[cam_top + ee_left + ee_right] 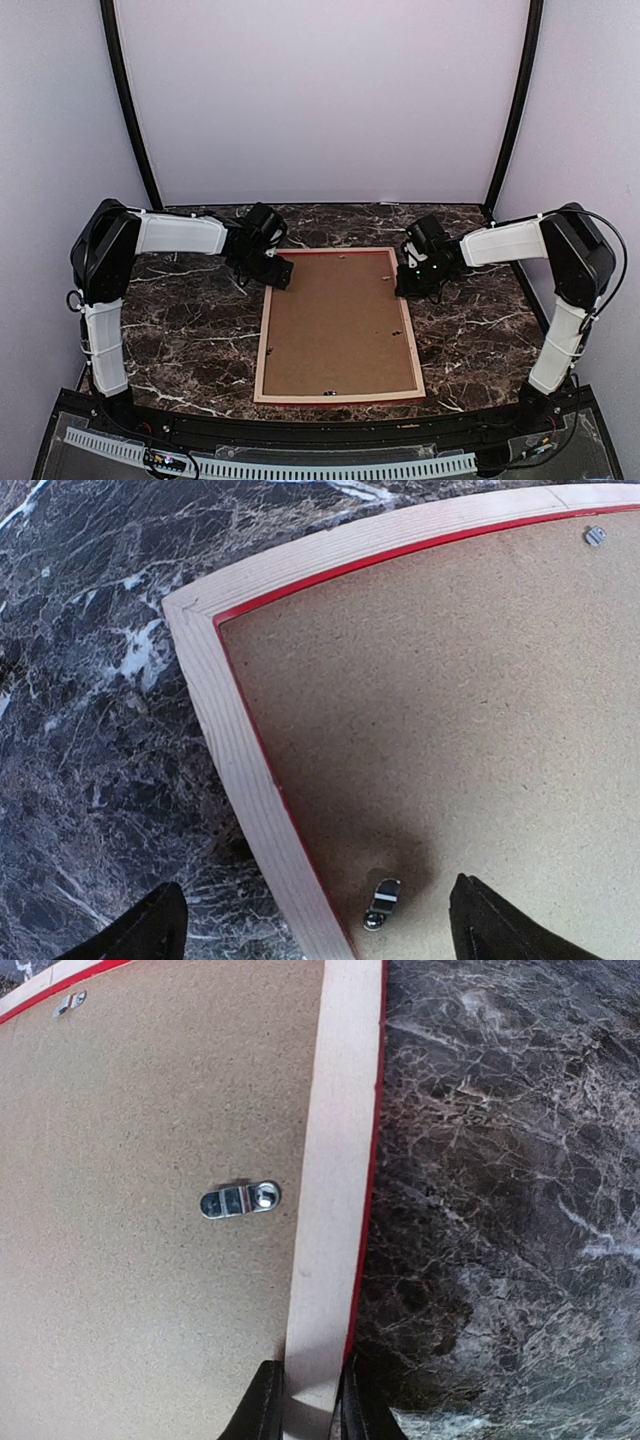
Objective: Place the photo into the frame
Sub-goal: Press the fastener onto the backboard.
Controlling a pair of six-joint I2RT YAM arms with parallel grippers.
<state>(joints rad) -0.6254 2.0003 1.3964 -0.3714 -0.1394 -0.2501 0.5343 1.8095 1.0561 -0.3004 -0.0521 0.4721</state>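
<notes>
The frame lies face down in the middle of the table, pale wood back up, with a thin red edge showing. A plain brown backing board fills it. The photo is hidden. My left gripper hangs open over the frame's far left corner. In the left wrist view, its fingers straddle the left rail and a small metal turn clip. My right gripper sits at the right rail near the far corner. In the right wrist view, that gripper is shut on the rail, one finger on each side.
The dark marble table surrounds the frame on all sides. Another metal clip sits on the backing board beside the right rail. White walls and two black poles close off the back.
</notes>
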